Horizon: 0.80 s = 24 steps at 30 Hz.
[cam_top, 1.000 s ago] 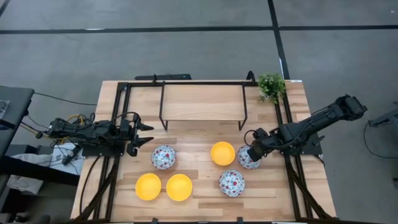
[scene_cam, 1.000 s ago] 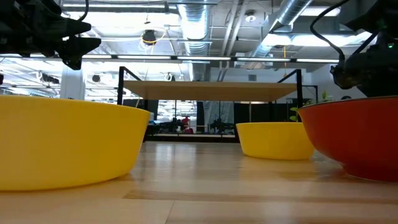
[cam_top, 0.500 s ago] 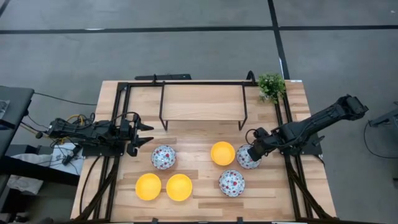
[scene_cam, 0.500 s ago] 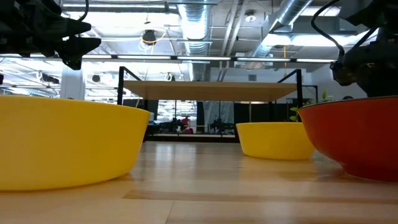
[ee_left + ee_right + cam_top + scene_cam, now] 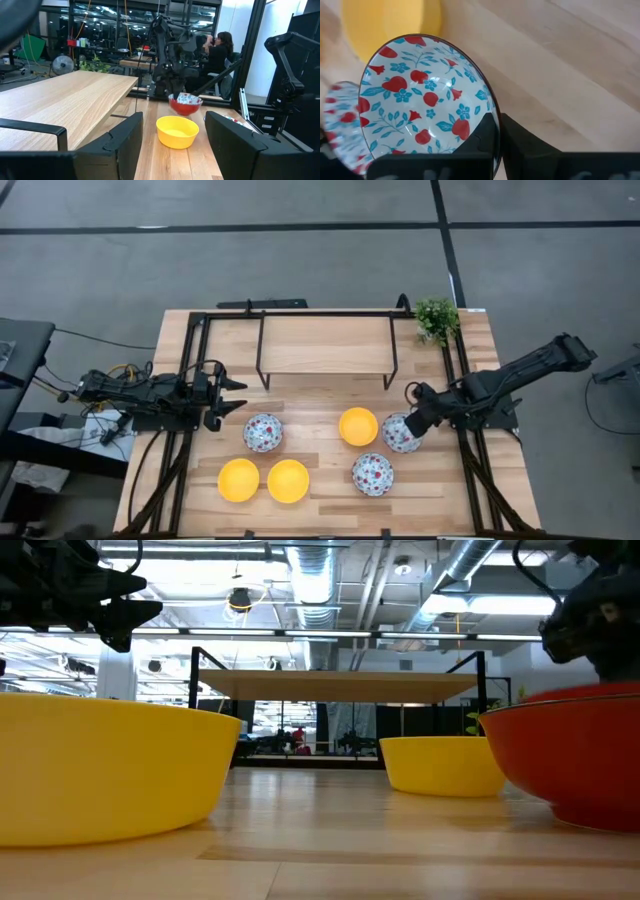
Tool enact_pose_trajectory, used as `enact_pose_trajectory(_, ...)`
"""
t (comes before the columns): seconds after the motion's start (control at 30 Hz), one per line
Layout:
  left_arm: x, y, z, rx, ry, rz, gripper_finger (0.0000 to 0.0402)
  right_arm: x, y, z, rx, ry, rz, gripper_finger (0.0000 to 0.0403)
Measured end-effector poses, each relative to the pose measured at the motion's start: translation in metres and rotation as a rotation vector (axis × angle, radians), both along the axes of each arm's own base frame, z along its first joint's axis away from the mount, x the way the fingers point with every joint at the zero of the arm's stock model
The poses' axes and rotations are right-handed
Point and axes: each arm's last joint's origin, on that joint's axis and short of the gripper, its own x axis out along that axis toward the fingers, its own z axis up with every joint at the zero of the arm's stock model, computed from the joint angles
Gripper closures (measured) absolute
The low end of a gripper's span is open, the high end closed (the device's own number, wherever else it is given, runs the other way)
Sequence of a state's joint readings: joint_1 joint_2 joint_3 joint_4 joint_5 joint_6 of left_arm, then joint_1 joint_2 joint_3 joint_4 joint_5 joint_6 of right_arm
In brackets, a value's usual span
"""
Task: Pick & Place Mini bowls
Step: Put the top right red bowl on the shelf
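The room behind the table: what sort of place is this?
Probably a robotics lab or workshop: exposed ceiling ducts, a person working at a desk, and another dark machine frame beside the table.

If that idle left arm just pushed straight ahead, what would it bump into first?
Probably the right arm, which is straight ahead beyond the left gripper's open fingers. The floral bowl held by the right gripper lies lower down; depth is hard to judge.

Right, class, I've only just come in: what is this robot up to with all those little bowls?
The right gripper is shut on the rim of a floral mini bowl and holds it clear of the table, beside a yellow mini bowl. The left gripper waits open at the table's left side. Two more floral bowls and two yellow ones sit on the wood.
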<state>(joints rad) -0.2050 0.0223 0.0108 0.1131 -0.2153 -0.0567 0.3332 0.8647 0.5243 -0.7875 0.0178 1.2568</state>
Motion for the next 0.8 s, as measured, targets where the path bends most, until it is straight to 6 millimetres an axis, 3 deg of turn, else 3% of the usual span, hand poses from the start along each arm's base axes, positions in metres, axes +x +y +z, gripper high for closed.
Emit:
enact_pose_trajectory(0.37, 0.0, 0.0, 0.0, 0.0, 0.0, 0.0, 0.0188, 0.012, 0.004, 0.062, 0.026, -0.187, 0.096, 0.0401)
enact_pose_trajectory(0.8, 0.0, 0.0, 0.0, 0.0, 0.0, 0.0, 0.0188, 0.044, -0.006, 0.146, -0.099, -0.151, 0.175, 0.0402)
